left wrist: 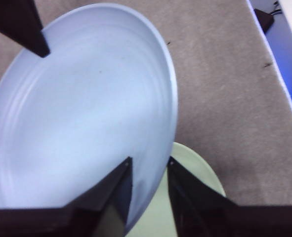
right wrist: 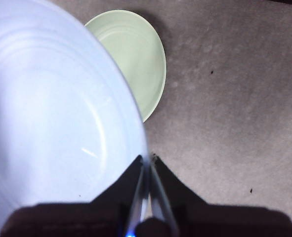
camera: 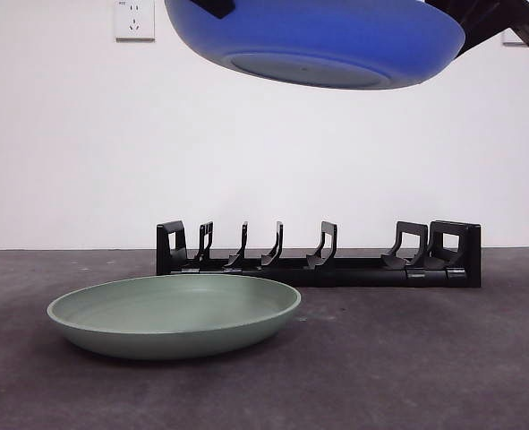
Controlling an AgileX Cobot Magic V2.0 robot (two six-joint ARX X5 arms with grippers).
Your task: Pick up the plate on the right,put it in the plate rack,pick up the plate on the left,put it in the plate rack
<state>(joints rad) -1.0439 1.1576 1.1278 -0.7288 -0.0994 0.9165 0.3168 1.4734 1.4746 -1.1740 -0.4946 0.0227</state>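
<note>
Overhead in the front view, the blue plate hangs above the plate rack, the green plate lying on the table. Left wrist view: the left gripper has its 2 jaws closing on the rim. Right wrist view: the right gripper clamps the opposite rim.

blue plate aloft | green plate on table | plate rack behind
</note>
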